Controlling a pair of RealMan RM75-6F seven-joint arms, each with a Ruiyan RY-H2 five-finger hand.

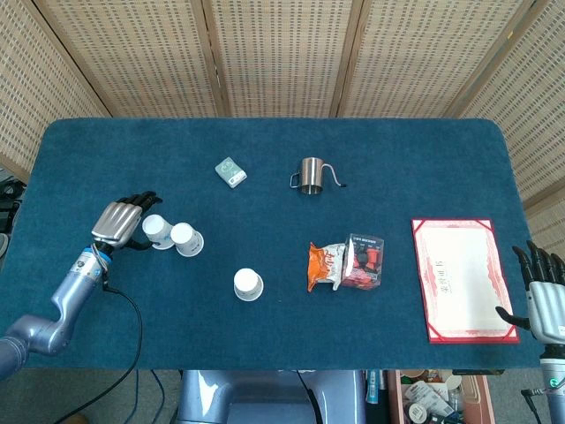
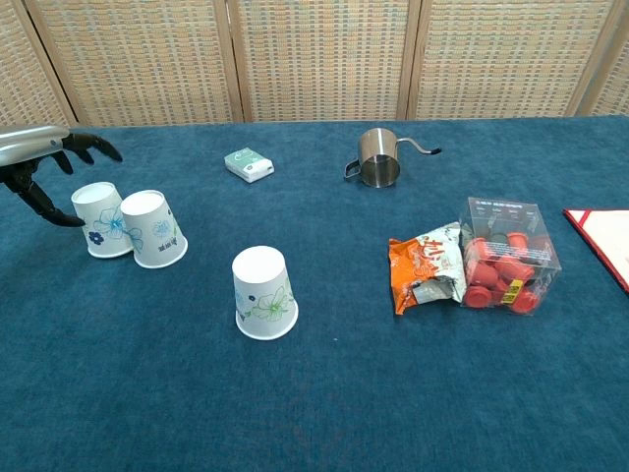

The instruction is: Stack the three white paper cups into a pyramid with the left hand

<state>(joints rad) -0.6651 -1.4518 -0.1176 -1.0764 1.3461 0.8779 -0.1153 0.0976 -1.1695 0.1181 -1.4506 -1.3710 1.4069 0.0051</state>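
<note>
Three white paper cups with floral print stand upside down on the blue table. The leftmost cup (image 1: 157, 230) (image 2: 103, 217) stands against the second cup (image 1: 186, 238) (image 2: 154, 228). The third cup (image 1: 248, 284) (image 2: 264, 292) stands alone nearer the front. My left hand (image 1: 119, 223) (image 2: 44, 167) hovers just left of the leftmost cup with its fingers spread, holding nothing. My right hand (image 1: 546, 291) shows at the far right edge in the head view, fingers apart and empty.
A small green box (image 1: 230, 171) and a steel pitcher (image 1: 310, 174) sit further back. An orange snack bag (image 1: 323, 266) and a clear box of red pieces (image 1: 365, 261) lie right of centre. A red-edged certificate (image 1: 463, 278) lies at the right.
</note>
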